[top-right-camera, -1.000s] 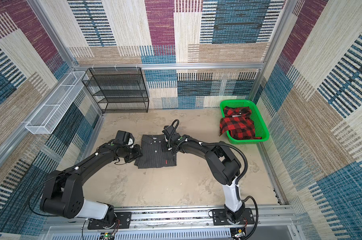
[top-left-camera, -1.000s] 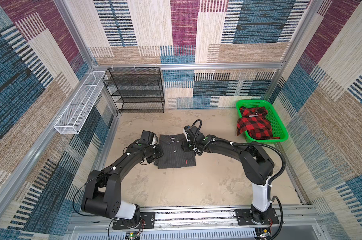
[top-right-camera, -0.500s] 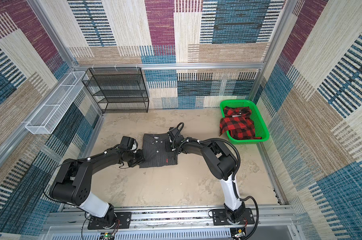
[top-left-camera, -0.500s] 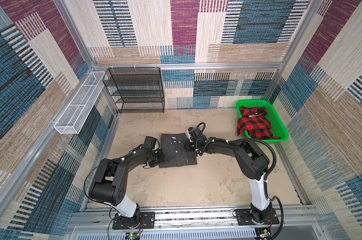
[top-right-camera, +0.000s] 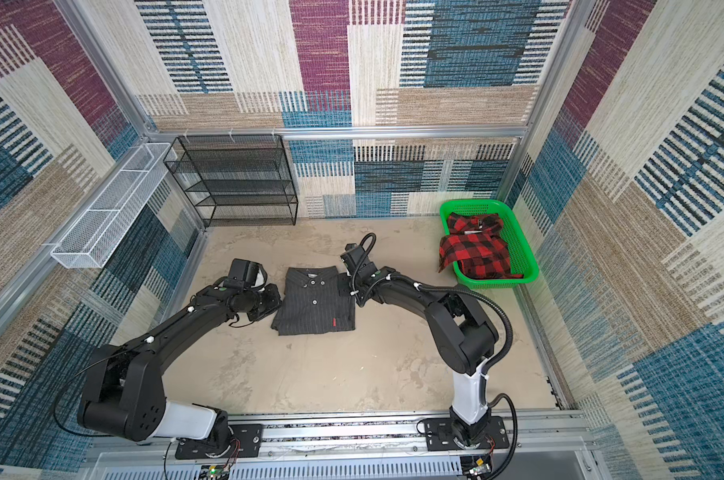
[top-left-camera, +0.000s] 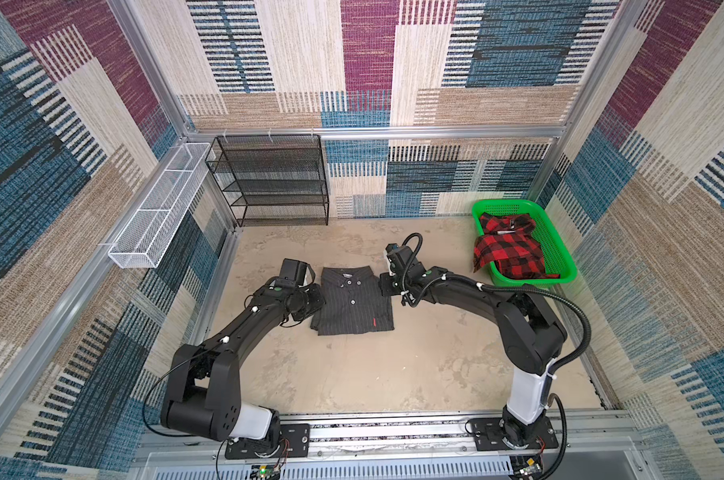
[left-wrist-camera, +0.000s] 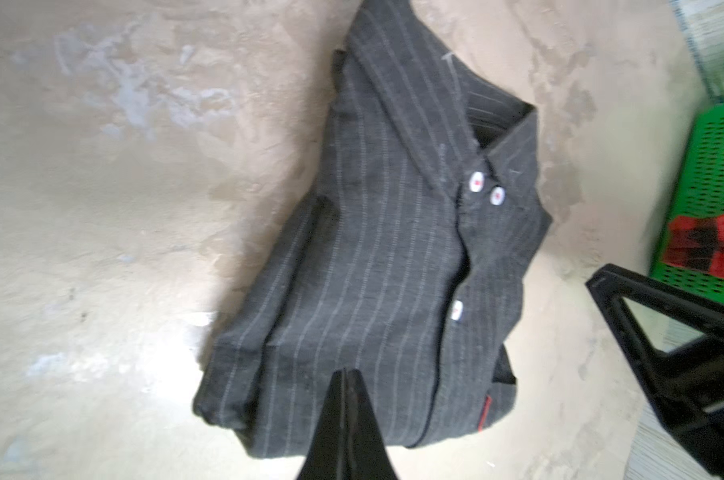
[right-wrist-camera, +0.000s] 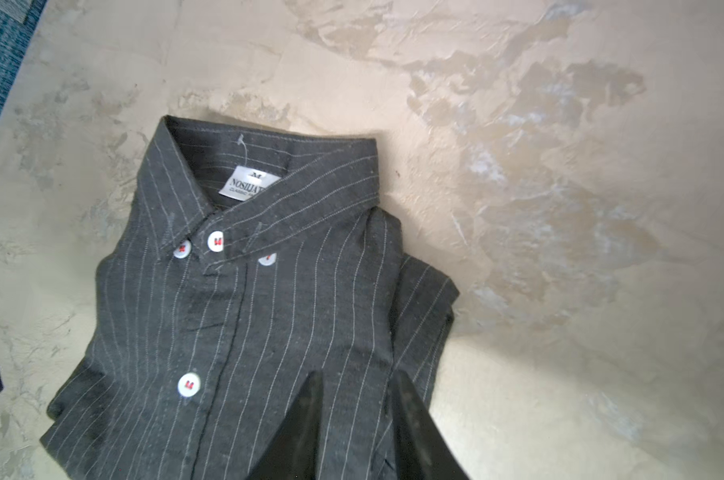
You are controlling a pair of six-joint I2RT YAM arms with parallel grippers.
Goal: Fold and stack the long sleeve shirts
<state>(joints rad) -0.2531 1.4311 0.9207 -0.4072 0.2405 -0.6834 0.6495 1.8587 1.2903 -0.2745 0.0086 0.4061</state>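
**Workcell from above, one shirt folded.** The charcoal pinstriped shirt [top-left-camera: 354, 301] lies at the centre of both top views on the beige table [top-left-camera: 352, 374]. It is already folded into a compact rectangle, with the collar toward the back wall, the buttons facing up and the sleeves tucked out of sight.

The left gripper [top-left-camera: 312, 300] sits at the shirt's left edge. In the left wrist view its fingers [left-wrist-camera: 343, 415] meet in a single point over the cloth, so it is clenched. Whether a fold is caught between them cannot be told.

The right gripper [top-left-camera: 383, 286] sits at the shirt's upper right corner, beside the collar. In the right wrist view its jaws stand a little apart over the shirt's side edge. The cloth lies flat in the gap and nothing appears to be gripped.

The red-and-black check shirt [top-left-camera: 507, 253] lies crumpled in the green basket [top-left-camera: 505, 203] at the right of the frame, with one part draped over the rim.

Judged progress is roughly half. The check shirt remains to be taken out, spread, folded and laid on the grey one.
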